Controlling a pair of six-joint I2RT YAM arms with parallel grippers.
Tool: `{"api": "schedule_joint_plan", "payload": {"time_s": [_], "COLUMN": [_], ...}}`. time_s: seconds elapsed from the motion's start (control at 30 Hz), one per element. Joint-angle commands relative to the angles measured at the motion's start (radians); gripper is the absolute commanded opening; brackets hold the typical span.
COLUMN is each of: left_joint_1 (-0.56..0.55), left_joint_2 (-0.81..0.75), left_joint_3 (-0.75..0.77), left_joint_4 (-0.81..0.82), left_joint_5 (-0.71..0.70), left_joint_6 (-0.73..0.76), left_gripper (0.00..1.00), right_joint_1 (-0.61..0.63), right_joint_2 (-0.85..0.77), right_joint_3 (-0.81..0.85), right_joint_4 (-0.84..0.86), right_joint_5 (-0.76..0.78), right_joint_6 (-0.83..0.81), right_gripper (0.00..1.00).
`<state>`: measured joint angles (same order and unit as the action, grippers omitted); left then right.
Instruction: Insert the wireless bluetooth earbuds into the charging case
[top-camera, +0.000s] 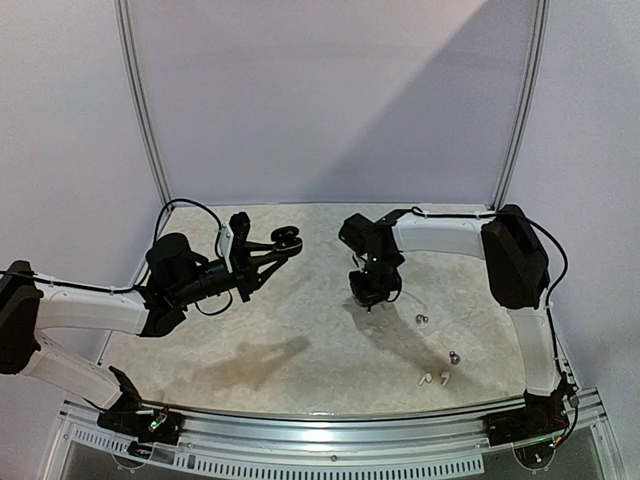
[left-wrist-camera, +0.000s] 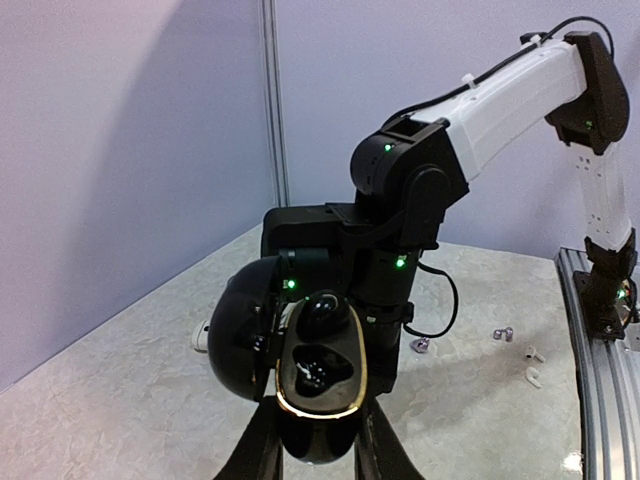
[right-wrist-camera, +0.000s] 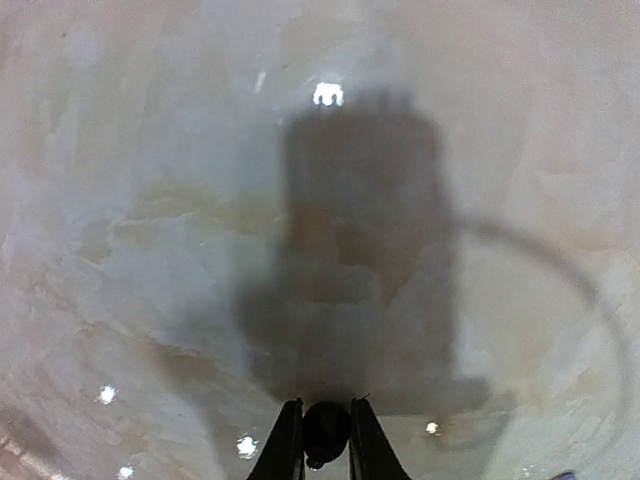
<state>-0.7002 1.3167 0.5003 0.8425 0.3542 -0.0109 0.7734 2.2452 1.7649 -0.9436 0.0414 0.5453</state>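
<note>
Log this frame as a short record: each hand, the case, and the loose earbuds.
left hand: shut on charging case, raised, lid open
right hand: shut on black earbud, above table
loose on table: two dark earbuds; white stemmed pair
case contents: unclear

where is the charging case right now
The charging case is open in the left tool, raised above the table's left-centre in the top view, left of the right tool.

Left hand (left-wrist-camera: 318, 452), reaching toward 2 o'clock, clamps the charging case (left-wrist-camera: 320, 375); right hand (right-wrist-camera: 325, 445) points down, pinching a black earbud (right-wrist-camera: 325, 428).
</note>
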Motion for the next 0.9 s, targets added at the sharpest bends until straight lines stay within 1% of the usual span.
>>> {"api": "schedule_joint_plan", "payload": {"time_s": [0.0, 0.1, 0.17, 0.27, 0.3, 0.37, 0.53, 0.63, 0.87], "left_joint_1": [-0.002, -0.002, -0.002, -0.002, -0.002, -0.002, -0.002, -0.002, -0.002], "left_joint_2": [-0.014, -0.014, -0.013, -0.012, -0.011, -0.01, -0.01, -0.008, -0.005], "left_joint_3": [-0.009, -0.009, -0.01, -0.009, -0.009, -0.007, -0.001, 0.001, 0.004], "left_joint_4": [-0.008, -0.007, -0.007, -0.007, -0.006, -0.008, -0.009, -0.008, -0.01], "left_joint_5": [-0.004, -0.004, -0.006, -0.006, -0.006, -0.004, -0.005, -0.003, -0.001], "left_joint_6": [0.008, 0.006, 0.006, 0.005, 0.003, 0.003, 0.002, 0.003, 0.0], "left_gripper": [0.0, 0.0, 0.0, 0.0, 0.0, 0.0, 0.0, 0.0, 0.0], "right_joint_1": [0.038, 0.061, 0.074, 0.092, 0.097, 0.105, 0.107, 0.106, 0.107], "right_joint_2": [-0.074, -0.135, -0.164, -0.187, -0.188, -0.192, -0.21, -0.221, -0.252], "right_joint_3": [-0.111, -0.236, -0.321, -0.407, -0.419, -0.433, -0.455, -0.46, -0.461], "right_joint_4": [0.169, 0.336, 0.429, 0.478, 0.478, 0.444, 0.328, 0.285, 0.242], "right_joint_5": [-0.178, -0.277, -0.309, -0.306, -0.298, -0.25, -0.142, -0.107, -0.065], "right_joint_6": [0.039, 0.115, 0.165, 0.232, 0.244, 0.264, 0.296, 0.304, 0.305], "right_gripper": [0.06, 0.06, 0.06, 0.08, 0.11, 0.2, 0.27, 0.29, 0.29]}}
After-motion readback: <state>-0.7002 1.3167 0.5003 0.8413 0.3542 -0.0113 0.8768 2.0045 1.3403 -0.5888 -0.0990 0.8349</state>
